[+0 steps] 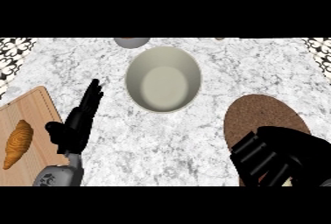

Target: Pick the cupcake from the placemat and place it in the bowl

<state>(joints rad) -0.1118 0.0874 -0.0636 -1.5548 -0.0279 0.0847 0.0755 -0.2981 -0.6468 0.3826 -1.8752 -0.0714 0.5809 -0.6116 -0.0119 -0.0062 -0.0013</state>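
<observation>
1. The white-and-grey marbled stone tabletop (pixel 194 144) carries everything.
2. A round brown woven placemat (pixel 258 116) lies near the right edge, its near part covered by the right robot hand (pixel 275 155).
3. That black right robot hand is curled downward over the placemat; the cupcake cannot be seen, so whether it is held cannot be told.
4. A light wooden cutting board (pixel 32 109) sits at the left edge.
5. An empty cream oval bowl (pixel 163 78) stands toward the far edge, centre.
6. The left robot hand (pixel 77 122) rests beside the board, fingers straight.
7. A golden croissant (pixel 18 143) lies on the board.
8. A grey round object (pixel 131 42) shows partly at the far edge.
</observation>
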